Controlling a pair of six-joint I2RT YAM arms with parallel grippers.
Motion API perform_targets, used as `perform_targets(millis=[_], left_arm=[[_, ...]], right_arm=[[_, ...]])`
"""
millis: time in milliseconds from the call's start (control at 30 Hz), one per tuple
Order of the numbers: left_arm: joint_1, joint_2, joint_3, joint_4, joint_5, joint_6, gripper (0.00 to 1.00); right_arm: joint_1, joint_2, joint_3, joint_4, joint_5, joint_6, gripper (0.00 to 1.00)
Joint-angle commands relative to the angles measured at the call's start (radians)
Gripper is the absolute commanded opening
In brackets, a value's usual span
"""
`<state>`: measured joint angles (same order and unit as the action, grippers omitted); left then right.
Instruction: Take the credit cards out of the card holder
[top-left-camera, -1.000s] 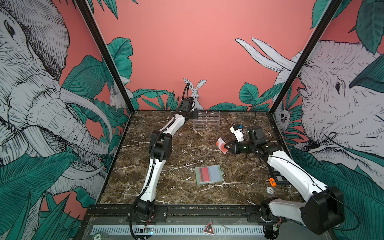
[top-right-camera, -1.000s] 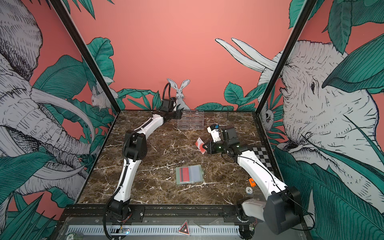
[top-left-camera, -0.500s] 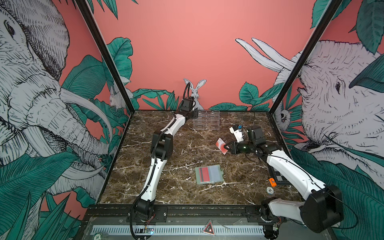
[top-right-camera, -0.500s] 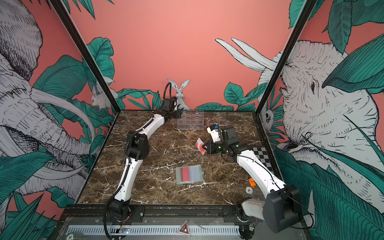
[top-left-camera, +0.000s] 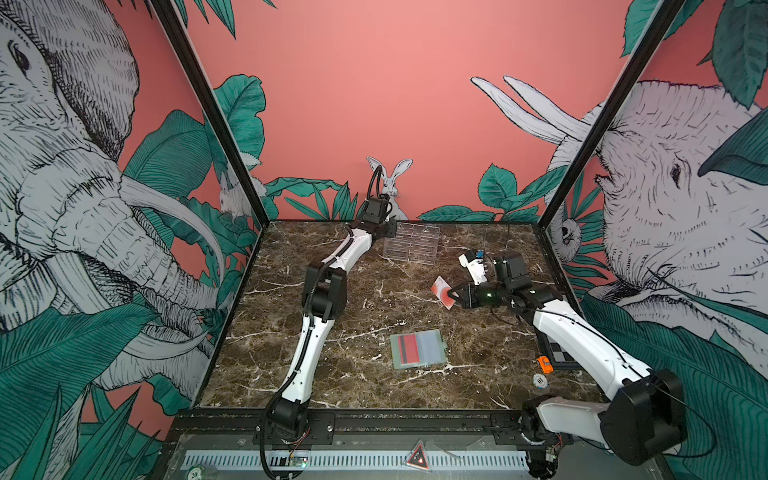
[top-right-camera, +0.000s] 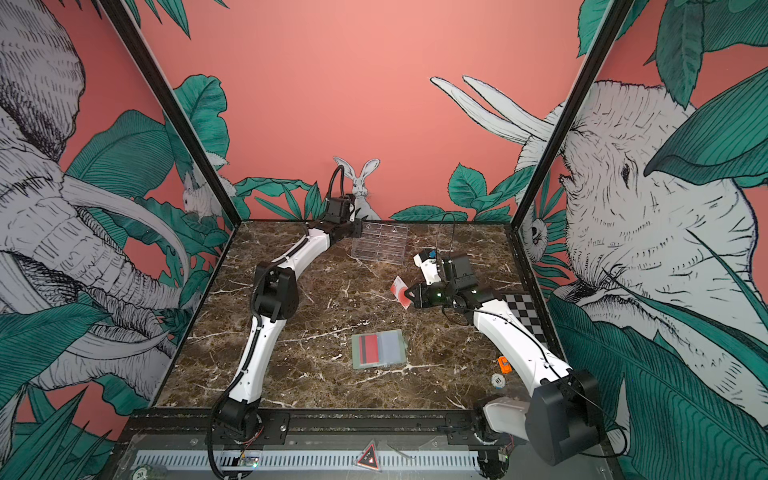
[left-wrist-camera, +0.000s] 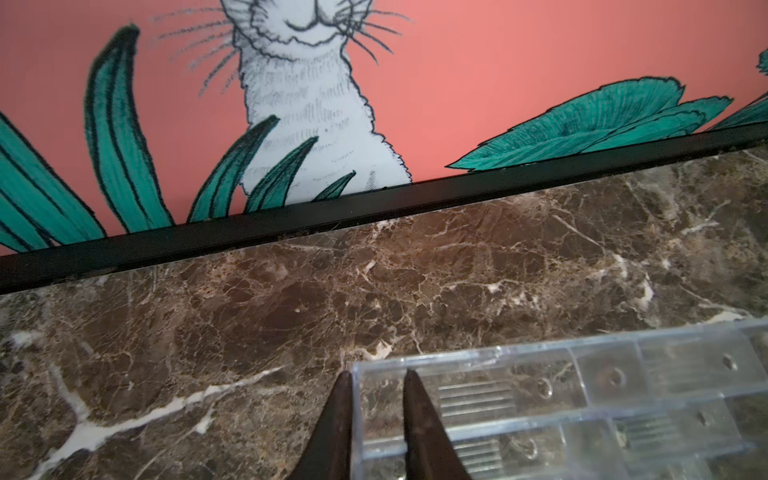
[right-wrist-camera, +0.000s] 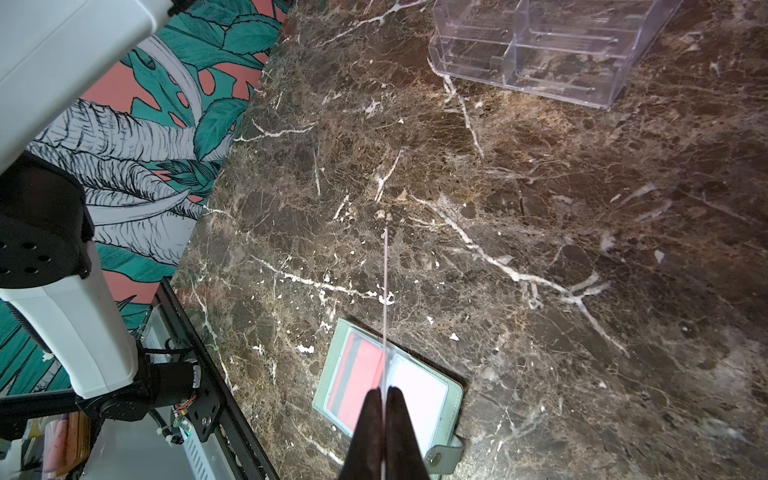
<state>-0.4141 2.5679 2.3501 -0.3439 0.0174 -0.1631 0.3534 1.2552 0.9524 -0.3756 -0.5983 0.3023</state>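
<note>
Card (top-left-camera: 442, 291) pinched in the closed right gripper (top-left-camera: 457, 296), well apart from the holder (top-left-camera: 431, 347), open at the worktop (top-left-camera: 365, 299) middle, a red card (top-left-camera: 409, 348) still sleeved. Left gripper (left-wrist-camera: 374, 376), narrow, straddles the stand (left-wrist-camera: 582, 374) wall by the back edge, probably steadying; grip unclear

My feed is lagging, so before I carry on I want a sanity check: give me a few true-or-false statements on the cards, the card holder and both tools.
1. The right tool holds a credit card off the table. True.
2. The card holder lies shut. False: it lies open.
3. The card holder is empty. False: a red card shows in one sleeve.
4. The left tool straddles an edge of the clear stand. True.
</note>
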Motion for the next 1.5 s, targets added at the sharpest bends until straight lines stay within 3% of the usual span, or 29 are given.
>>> perform_targets(millis=[0,333,867,1133,1467], left_arm=[[-0.016,-0.094,-0.050,-0.012,-0.012,0.010,0.20],[-0.041,-0.275,-0.272,-0.004,-0.147,-0.075,0.14],[-0.087,-0.734,-0.847,0.027,-0.307,-0.341,0.09],[-0.142,-0.786,-0.945,0.016,-0.363,-0.415,0.08],[-0.171,-0.814,-1.038,0.071,-0.354,-0.444,0.07]], right_arm=[[0.001,-0.028,-0.007,0.014,0.000,-0.015,0.00],[0.001,-0.062,-0.021,-0.004,0.018,-0.019,0.00],[0.001,-0.106,-0.053,-0.004,-0.059,-0.068,0.00],[0.005,-0.123,-0.091,0.029,-0.067,-0.055,0.00],[0.022,-0.146,-0.132,0.068,-0.060,-0.031,0.00]])
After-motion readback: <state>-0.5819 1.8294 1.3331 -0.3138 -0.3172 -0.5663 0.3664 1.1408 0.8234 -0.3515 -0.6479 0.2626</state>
